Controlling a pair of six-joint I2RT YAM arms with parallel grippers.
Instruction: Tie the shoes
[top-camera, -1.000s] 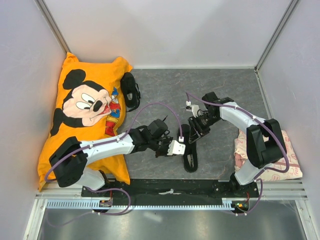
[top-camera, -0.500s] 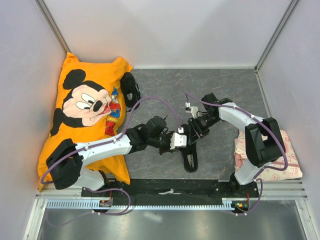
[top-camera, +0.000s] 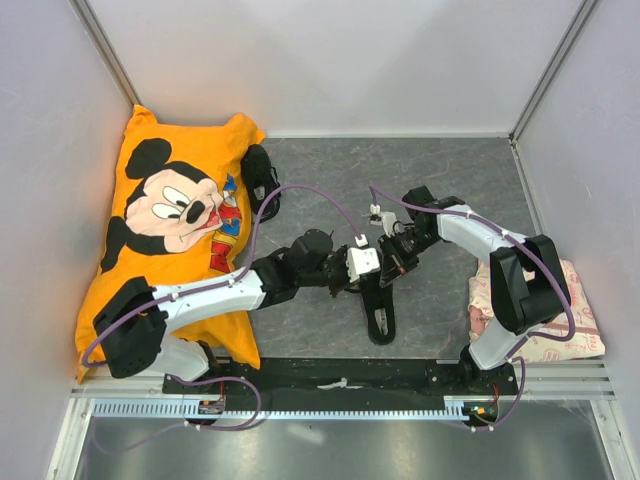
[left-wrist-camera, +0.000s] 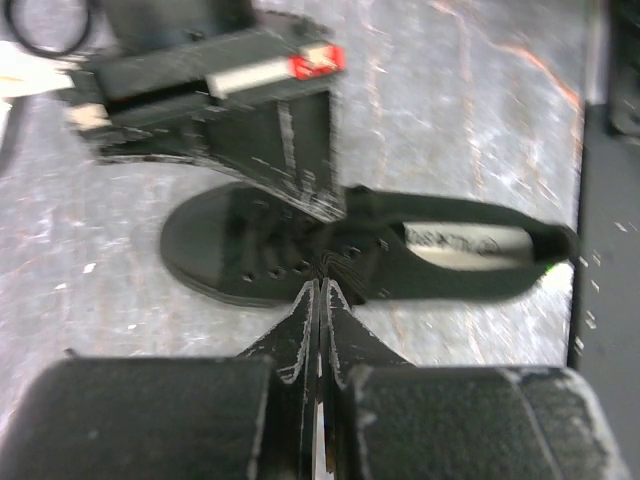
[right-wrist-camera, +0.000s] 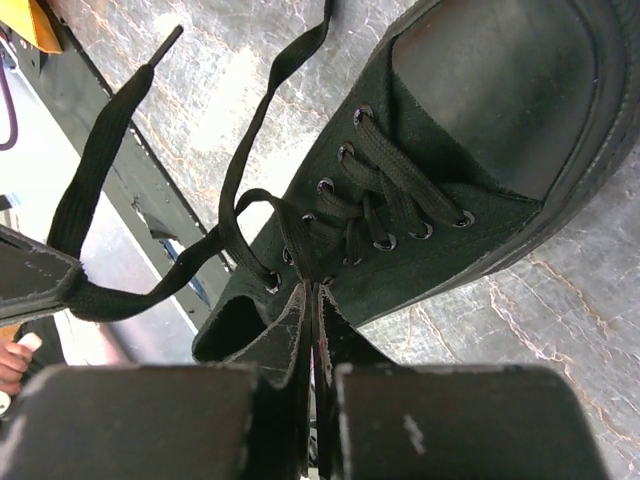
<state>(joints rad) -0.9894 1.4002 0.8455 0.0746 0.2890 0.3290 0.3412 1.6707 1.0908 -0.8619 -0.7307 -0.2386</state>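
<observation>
Both arms meet over a black shoe (top-camera: 379, 312) lying in the middle of the bench (top-camera: 330, 180).
The overhead view alone shows the second shoe (top-camera: 262, 178), just beside the orange pillow (top-camera: 170, 210) and well apart from the first. The left wrist view shows the pale label (left-wrist-camera: 465, 243) on the insole; there the left jaws are pressed together near the eyelets. Only the right wrist view shows flat woven laces (right-wrist-camera: 390, 195) crisscrossing matte canvas behind a smooth rounded toe cap (right-wrist-camera: 490, 90), with one loose lace (right-wrist-camera: 110, 130) trailing over marbled grey. The right jaws are also together, at the tongue. Whether either pair pinches a lace, I cannot tell.
</observation>
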